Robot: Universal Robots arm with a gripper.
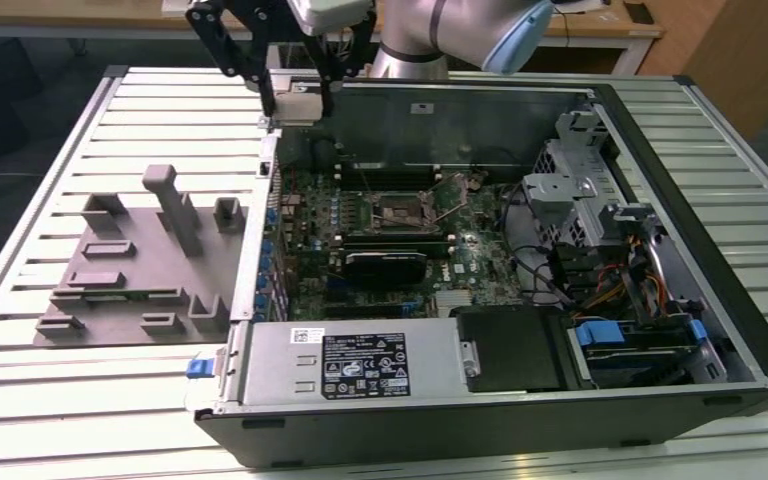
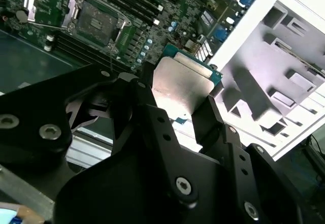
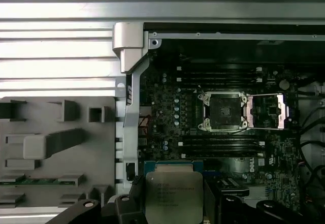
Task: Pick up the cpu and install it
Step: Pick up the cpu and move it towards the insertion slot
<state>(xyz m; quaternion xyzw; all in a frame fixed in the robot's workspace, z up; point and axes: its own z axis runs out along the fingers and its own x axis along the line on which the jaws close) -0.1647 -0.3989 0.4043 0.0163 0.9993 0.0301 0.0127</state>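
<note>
I grip the cpu (image 3: pixel 172 193) by two opposite edges, my two fingers (image 2: pixel 208 120) closed narrow on it, with its silver lid facing the camera in both wrist views. It is up in the air, clear of the board.

The exterior view gives what the wrist views lack. It shows the whole open case (image 1: pixel 491 110) lying on the slatted surface (image 1: pixel 37 150), with my fingers (image 1: pixel 264 85) at about eleven o'clock of the case, over its rim corner. The socket (image 1: pixel 404 208) is at roughly four o'clock from them, well apart. The grey fixture tray (image 1: pixel 131 260) lies at nine o'clock of the case, just beside it. In that view I can make out the chip itself between the fingers.

The first wrist view shows the socket (image 3: pixel 223 111) from straight above, its load plate (image 3: pixel 269 111) swung open beside it. The second wrist view shows the green edge of the cpu (image 2: pixel 185 89).

The chip's underside is hidden, and the picture's edge cuts off part of the lid in the first wrist view.

I count one cpu, one socket, one tray, and eight memory slots (image 3: pixel 218 71), four on each side of the socket.
</note>
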